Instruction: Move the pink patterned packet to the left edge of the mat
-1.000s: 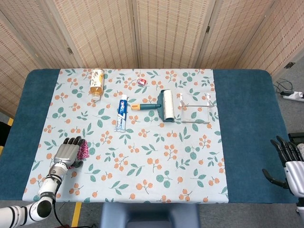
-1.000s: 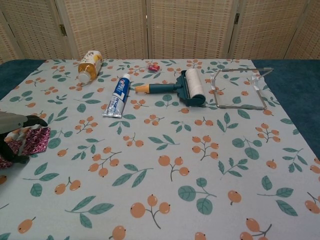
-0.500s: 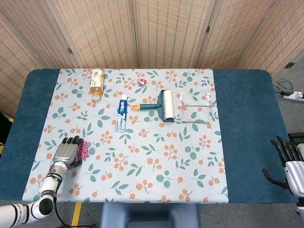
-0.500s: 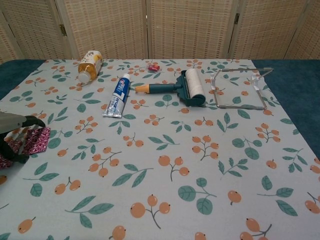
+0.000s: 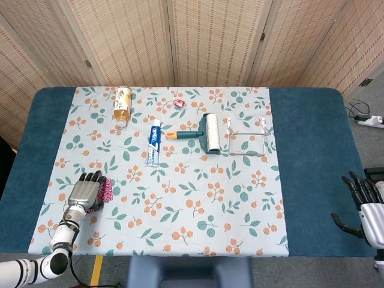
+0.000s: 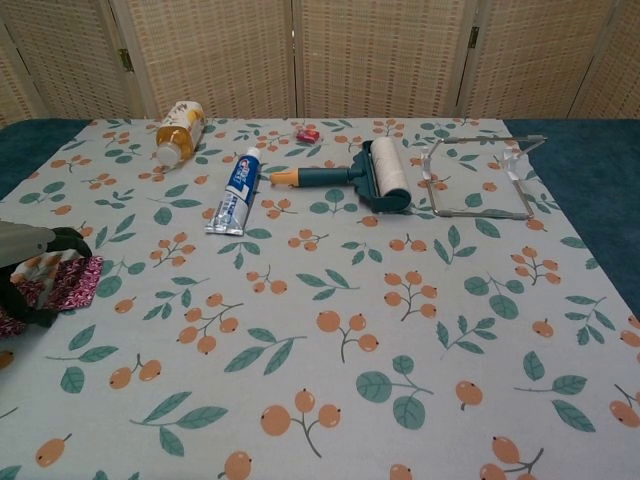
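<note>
My left hand (image 5: 86,192) lies over the pink patterned packet (image 5: 106,190) at the near left of the floral mat (image 5: 180,204), its fingers wrapped around it. In the chest view the packet (image 6: 72,281) pokes out to the right of the left hand (image 6: 30,275), low over the mat. My right hand (image 5: 365,201) hovers off the table's right end, fingers apart and empty; the chest view does not show it.
On the far half of the mat lie a drink bottle (image 5: 122,103), a toothpaste tube (image 5: 154,141), a lint roller (image 5: 204,133), a wire rack (image 5: 246,138) and a small red item (image 5: 179,103). Blue cloth (image 5: 312,156) borders the mat on both sides.
The left hand with the packet has stayed in place over the mat. The right hand has not moved.
</note>
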Controlling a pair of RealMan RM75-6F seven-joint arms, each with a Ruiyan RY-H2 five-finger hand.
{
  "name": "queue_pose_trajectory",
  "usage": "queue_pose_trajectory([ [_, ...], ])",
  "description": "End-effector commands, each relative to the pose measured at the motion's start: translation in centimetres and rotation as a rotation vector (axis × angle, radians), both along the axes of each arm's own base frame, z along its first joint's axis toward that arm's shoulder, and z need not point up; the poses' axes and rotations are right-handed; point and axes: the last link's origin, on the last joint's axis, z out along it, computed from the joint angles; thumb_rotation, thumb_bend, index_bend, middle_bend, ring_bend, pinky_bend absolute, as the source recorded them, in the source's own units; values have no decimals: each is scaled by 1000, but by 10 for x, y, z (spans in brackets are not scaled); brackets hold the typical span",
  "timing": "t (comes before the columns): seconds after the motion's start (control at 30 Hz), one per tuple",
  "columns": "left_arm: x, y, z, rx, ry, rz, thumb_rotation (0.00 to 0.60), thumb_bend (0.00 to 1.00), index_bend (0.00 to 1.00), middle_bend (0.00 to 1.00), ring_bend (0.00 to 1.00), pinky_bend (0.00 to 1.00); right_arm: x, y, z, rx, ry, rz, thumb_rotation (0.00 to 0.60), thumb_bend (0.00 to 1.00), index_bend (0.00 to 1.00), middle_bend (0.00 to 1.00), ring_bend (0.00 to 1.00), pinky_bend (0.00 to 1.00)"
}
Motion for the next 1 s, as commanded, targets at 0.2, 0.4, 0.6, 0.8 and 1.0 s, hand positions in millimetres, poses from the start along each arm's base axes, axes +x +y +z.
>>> queue_pose_trajectory([
  [0.2, 6, -10, 17, 33, -16, -44, 543, 363, 190, 0, 0, 0, 0, -1, 0, 0, 0, 2, 536, 336, 0, 4, 0, 0],
  [0.4, 0, -25, 34, 53, -5, -61, 545, 363, 189, 0, 0, 0, 1, -2, 0, 2, 1, 5, 536, 336, 0, 4, 0, 0],
  [0.6, -15, -44, 49, 70, 2, -52, 555, 363, 182, 0, 0, 0, 2, -3, -1, 5, 2, 10, 535, 337, 0, 5, 0, 0],
  [0.8, -30, -54, 57, 87, 7, -35, 572, 363, 175, 0, 0, 0, 4, -4, -1, 7, 3, 14, 536, 336, 0, 4, 0, 0],
  [1.0, -41, -57, 55, 67, 10, -22, 582, 363, 170, 0, 0, 0, 6, -3, -4, 13, 4, 17, 538, 336, 0, 4, 0, 0],
])
